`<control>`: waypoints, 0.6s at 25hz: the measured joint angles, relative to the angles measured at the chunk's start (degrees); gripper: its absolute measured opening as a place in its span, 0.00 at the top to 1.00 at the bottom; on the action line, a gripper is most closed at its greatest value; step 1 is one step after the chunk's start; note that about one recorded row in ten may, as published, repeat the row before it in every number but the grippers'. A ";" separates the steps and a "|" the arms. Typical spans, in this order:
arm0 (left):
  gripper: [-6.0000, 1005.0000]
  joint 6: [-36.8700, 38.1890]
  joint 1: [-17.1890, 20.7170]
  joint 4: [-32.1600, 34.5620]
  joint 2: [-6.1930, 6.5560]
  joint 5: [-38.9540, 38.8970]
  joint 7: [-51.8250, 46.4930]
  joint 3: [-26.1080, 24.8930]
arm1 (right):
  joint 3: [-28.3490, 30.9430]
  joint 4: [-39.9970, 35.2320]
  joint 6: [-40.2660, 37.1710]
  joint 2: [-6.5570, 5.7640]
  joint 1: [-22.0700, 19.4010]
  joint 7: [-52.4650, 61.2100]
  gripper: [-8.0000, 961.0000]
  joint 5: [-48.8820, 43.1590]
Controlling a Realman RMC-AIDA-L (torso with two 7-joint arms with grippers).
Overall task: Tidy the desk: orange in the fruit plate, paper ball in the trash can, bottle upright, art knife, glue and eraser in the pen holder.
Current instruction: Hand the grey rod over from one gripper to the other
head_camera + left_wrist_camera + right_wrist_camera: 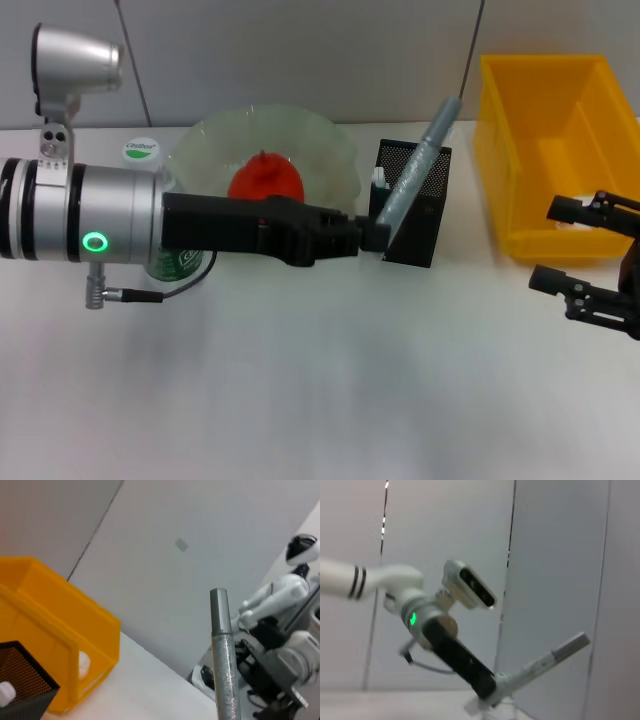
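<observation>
Art knife [415,175] in left gripper [372,232] fingers, long axis tilted over pen holder [425,215]; right gripper [575,250] fingers wide.

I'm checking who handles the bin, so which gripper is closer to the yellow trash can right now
Right. The right gripper is open just in front of the trash can, by its near wall. The left gripper holds the art knife at the pen holder, farther away.

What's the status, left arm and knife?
Left gripper shut on knife, tilted over pen holder. Right gripper moving by trash can. Nothing blocking.
</observation>
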 joint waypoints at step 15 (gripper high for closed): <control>0.85 3.87 -1.07 0.89 1.81 0.29 -14.38 -0.94 | -0.15 6.95 6.63 0.33 -0.05 -46.94 0.26 11.60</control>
